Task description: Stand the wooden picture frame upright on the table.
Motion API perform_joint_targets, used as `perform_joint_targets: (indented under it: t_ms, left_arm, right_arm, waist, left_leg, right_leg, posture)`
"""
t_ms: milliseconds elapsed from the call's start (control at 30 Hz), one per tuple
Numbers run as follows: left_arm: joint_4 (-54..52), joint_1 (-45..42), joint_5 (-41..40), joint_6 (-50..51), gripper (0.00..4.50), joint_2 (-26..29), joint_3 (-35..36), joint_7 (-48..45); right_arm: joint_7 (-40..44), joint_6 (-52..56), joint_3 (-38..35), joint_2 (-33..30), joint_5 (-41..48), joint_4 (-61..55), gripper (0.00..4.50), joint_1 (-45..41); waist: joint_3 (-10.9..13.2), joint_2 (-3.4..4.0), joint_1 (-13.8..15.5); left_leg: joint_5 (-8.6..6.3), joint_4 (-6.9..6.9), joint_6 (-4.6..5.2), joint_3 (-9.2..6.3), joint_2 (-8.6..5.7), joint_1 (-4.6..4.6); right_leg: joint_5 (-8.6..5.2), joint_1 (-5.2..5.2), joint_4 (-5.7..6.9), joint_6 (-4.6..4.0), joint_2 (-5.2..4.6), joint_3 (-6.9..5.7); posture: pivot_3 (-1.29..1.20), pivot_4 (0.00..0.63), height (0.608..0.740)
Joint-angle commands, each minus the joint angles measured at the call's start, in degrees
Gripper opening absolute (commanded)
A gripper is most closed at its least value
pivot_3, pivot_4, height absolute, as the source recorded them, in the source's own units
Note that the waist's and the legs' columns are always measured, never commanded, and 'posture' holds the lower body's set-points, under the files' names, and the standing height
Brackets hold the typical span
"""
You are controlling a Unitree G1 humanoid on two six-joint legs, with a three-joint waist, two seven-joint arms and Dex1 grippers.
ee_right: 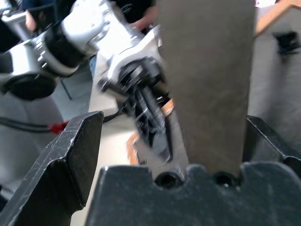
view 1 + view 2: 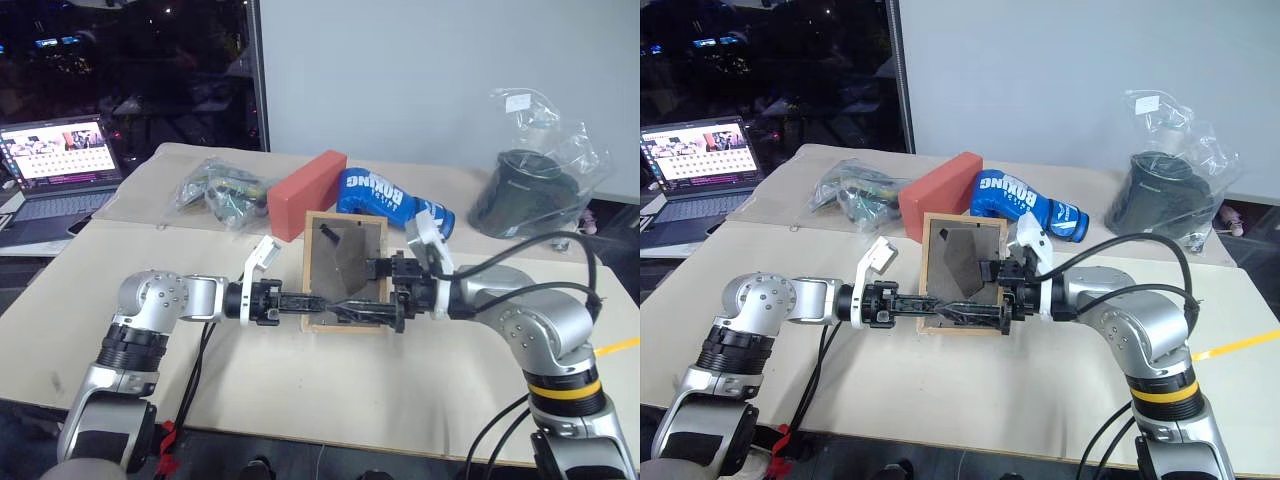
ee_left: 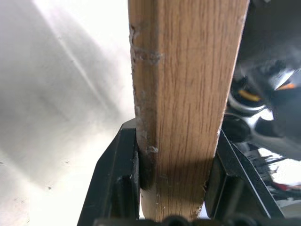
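Note:
The wooden picture frame (image 2: 325,262) is held up over the table (image 2: 300,390), its grey-brown back panel facing me and its top tilted away. Its dark prop leg (image 2: 347,255) is swung out from the back. My left gripper (image 2: 338,306) reaches in from the left and is shut on the frame's left wooden edge (image 3: 188,94) near its lower end, one black finger (image 3: 115,183) on each side. My right gripper (image 2: 370,290) comes in from the right, open. Its fingers (image 1: 66,155) stand wide apart, with the prop leg (image 1: 207,84) between them and nearer one than the other.
Behind the frame lie a red-orange block (image 2: 305,193) and a blue boxing glove (image 2: 385,200). A clear bag of items (image 2: 215,190) sits back left, and a bagged black object (image 2: 530,190) back right. An open laptop (image 2: 60,165) stands far left.

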Motion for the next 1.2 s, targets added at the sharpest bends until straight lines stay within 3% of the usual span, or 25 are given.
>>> perform_joint_targets:
  t_ms: [33, 200, 400, 533, 600, 700, 800, 900, 1033, 1200]
  left_arm:
    - [2.19, -1.38, -2.90, 4.07, 1.13, -0.80, 5.62, 0.23]
    - [3.14, -1.58, -6.92, 10.17, 1.13, -0.41, 9.51, -2.60]
    - [2.93, -1.26, -6.28, 12.12, 1.13, 3.92, 8.11, -9.12]
    - [4.03, -1.36, -4.42, 12.30, 1.13, 6.06, 6.32, -13.63]
    - [5.59, -1.80, -3.92, 13.21, 1.13, 6.56, 5.58, -15.75]
    - [9.36, -2.91, -6.45, 14.61, 1.13, 7.84, 2.96, -20.30]
    - [12.23, -4.02, -5.81, 14.66, 1.13, 8.19, -0.43, -22.95]
    - [13.79, -4.90, -5.72, 14.66, 1.13, 8.70, -2.98, -25.48]
    - [13.55, -5.39, -5.01, 14.66, 1.13, 8.81, -4.33, -28.90]
    - [14.62, -6.52, -2.70, 14.66, 1.13, 8.47, -5.27, -29.93]
  right_arm:
    - [4.04, -5.91, 0.06, -1.44, 0.15, -3.97, 4.49, 1.72]
    - [5.35, -15.47, 1.83, -5.34, -8.31, -0.59, 4.49, 5.11]
    - [10.61, -15.59, -4.02, -15.25, -6.35, -1.11, 4.49, 11.00]
    - [8.99, -18.77, -6.64, -17.13, -8.29, -0.41, 4.49, 12.60]
    - [5.91, -22.38, -7.09, -16.33, -11.85, 2.48, 4.49, 12.07]
    - [-0.74, -40.74, -4.40, -14.78, -26.06, 10.28, 4.49, 11.12]
    - [-13.58, -63.20, -1.99, -11.27, -42.08, 15.94, 4.49, 8.64]
    - [-23.92, -78.70, 0.27, -10.47, -55.69, 18.41, 4.49, 6.75]
    - [-32.55, -88.52, 3.85, -7.94, -65.90, 20.36, 4.49, 3.71]
    - [-38.22, -92.65, 4.67, -5.32, -70.11, 21.47, 4.49, 0.02]
  waist:
    - [0.00, -0.01, -0.02]
    - [0.01, 0.01, -0.59]
    - [0.02, 0.01, -0.54]
    - [0.03, 0.00, -0.67]
    - [0.03, 0.00, -0.94]
    - [0.03, 0.00, -1.32]
    - [0.03, 0.01, -1.61]
    - [0.11, 0.12, -1.62]
    - [0.12, 0.13, -1.55]
    - [0.14, 0.13, -1.52]
  left_leg:
    - [0.00, 0.00, 0.00, 0.00, 0.00, 0.00]
    - [0.00, 0.02, 0.00, -0.03, 0.00, 0.02]
    - [0.01, 0.10, -0.01, -0.04, 0.00, 0.04]
    - [0.01, 0.11, -0.01, -0.03, 0.00, 0.07]
    - [0.02, 0.11, -0.02, -0.03, 0.00, 0.10]
    - [0.07, 0.14, 0.00, -0.03, 0.00, 0.12]
    - [0.09, 0.14, -0.01, -0.02, -0.01, 0.13]
    - [0.12, 0.10, -0.05, -0.02, -0.01, 0.11]
    - [0.12, 0.03, -0.06, -0.02, -0.02, 0.10]
    - [0.18, 0.10, -0.09, -0.03, -0.02, 0.11]
  right_leg:
    - [0.00, -0.01, 0.00, 0.00, 0.00, 0.00]
    - [-0.01, -0.02, 0.10, 0.01, 0.01, -0.01]
    - [-0.01, -0.03, 0.28, 0.01, 0.01, -0.01]
    - [-0.02, -0.03, 0.31, 0.00, 0.01, -0.02]
    - [-0.03, -0.04, 0.37, -0.01, 0.01, -0.02]
    - [-0.07, -0.03, 0.37, 0.08, 0.01, -0.02]
    - [-0.11, -0.08, 0.40, 0.14, 0.01, -0.02]
    - [-0.10, -0.14, 0.50, 0.12, 0.01, -0.01]
    - [-0.06, -0.13, 0.49, 0.00, 0.01, -0.02]
    - [-0.06, -0.11, 0.66, -0.01, 0.01, -0.02]
  posture:
    - [0.00, 0.150, 0.736]
    - [0.00, 0.150, 0.736]
    - [0.00, 0.150, 0.736]
    - [0.00, 0.150, 0.736]
    - [0.00, 0.150, 0.736]
    - [0.00, 0.150, 0.736]
    - [0.00, 0.150, 0.736]
    - [0.00, 0.150, 0.736]
    - [0.00, 0.150, 0.736]
    - [0.00, 0.150, 0.736]
